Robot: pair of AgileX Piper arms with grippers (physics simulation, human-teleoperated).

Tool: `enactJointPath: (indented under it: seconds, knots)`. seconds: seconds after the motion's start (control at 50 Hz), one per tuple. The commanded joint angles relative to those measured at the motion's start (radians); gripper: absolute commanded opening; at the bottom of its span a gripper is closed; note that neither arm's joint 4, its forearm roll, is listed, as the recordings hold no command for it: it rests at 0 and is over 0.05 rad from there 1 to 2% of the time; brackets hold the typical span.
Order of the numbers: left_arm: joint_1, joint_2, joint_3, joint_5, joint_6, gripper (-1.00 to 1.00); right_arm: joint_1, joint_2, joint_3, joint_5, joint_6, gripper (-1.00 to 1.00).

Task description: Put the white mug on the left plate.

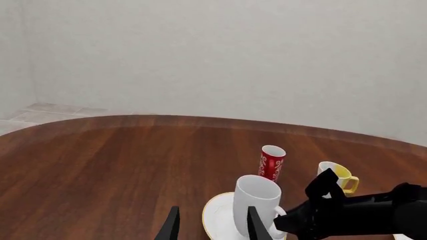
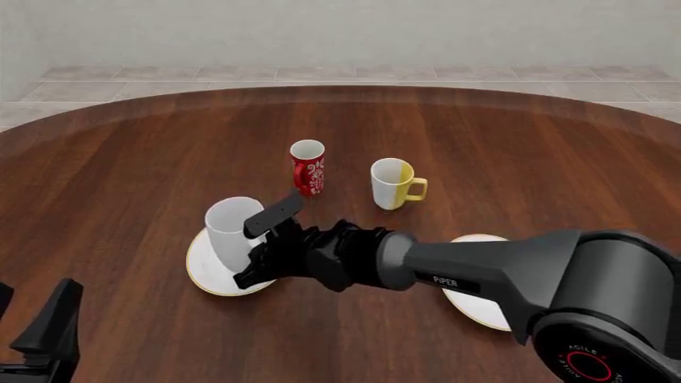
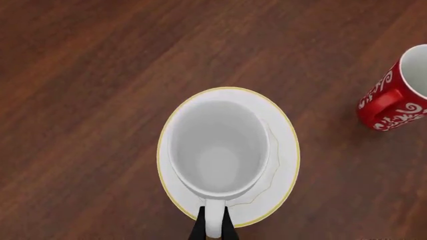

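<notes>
Dark wooden tabletop (image 2: 127,159) ran back to a pale wall. From the front view, the right gripper (image 2: 261,249) reached across from the right and met the white mug (image 2: 232,230), which stood upright on the left plate (image 2: 209,273); the red patterned cup (image 2: 306,167) and the yellow-sided mug (image 2: 394,183) stood well behind, apart from each other, and the second plate (image 2: 468,307) lay half hidden under the right arm. The left gripper (image 2: 43,331) sat low at the near left, touching nothing. The left wrist view showed its fingers (image 1: 172,227) spread, with the mug (image 1: 255,202), the plate (image 1: 217,217) and the right gripper (image 1: 313,212) beyond them. Straight down, the right wrist view showed the fingertips (image 3: 199,229) pinched on the mug's handle (image 3: 213,220), the mug (image 3: 219,150) inside the plate's rim (image 3: 162,150), and the red cup (image 3: 397,97) to one side.
</notes>
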Motion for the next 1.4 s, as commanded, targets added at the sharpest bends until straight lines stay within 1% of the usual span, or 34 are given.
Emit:
enactJointPath:
  seconds: [0.02,0.52,1.4]
  knots:
    - [0.0,0.0,0.0,0.0,0.0,1.0,0.0,0.001,-0.002,-0.001,0.004,-1.0]
    - [0.001,0.0,0.0,0.001,-0.001,1.0,0.004,0.014,-0.003,-0.001,0.013,-1.0]
    - [-0.001,0.0,0.003,0.0,-0.002,1.0,0.0,0.032,-0.011,0.01,0.008,-1.0]
